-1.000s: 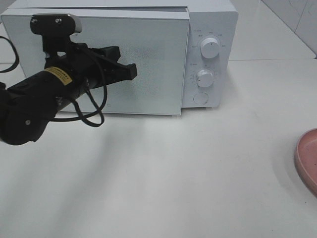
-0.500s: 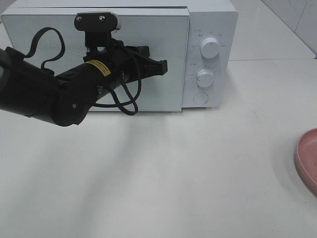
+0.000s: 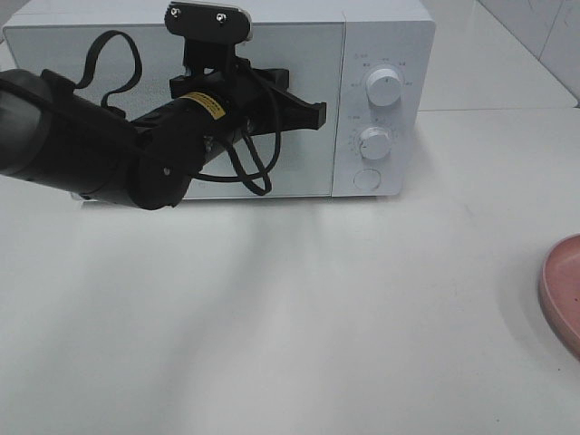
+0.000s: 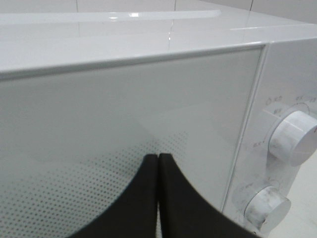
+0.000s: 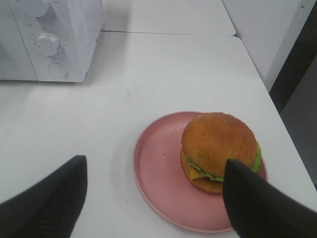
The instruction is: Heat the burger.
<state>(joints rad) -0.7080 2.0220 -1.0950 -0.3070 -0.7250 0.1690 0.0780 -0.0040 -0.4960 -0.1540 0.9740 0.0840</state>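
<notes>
The burger (image 5: 219, 148), with a golden-brown bun and green lettuce, sits on a pink plate (image 5: 158, 183) on the white table. My right gripper (image 5: 153, 208) is open and empty, with its fingers on either side of the plate, short of the burger. Only the plate's edge (image 3: 562, 290) shows in the exterior high view, and the burger is out of that view. The white microwave (image 3: 390, 36) stands at the back with its door (image 3: 91, 54) flush with the front. My left gripper (image 3: 317, 113) is shut and empty, its tips (image 4: 157, 157) at the door.
The microwave panel has two knobs (image 3: 385, 88) (image 3: 374, 142) and a round button (image 3: 366, 178) to the right of the door. The knobs also show in the left wrist view (image 4: 294, 136). The table edge (image 5: 277, 114) runs just right of the plate.
My left arm has swung to the right and towards the microwave. The door, ajar a second ago, now lies flush. The plate has not moved.
</notes>
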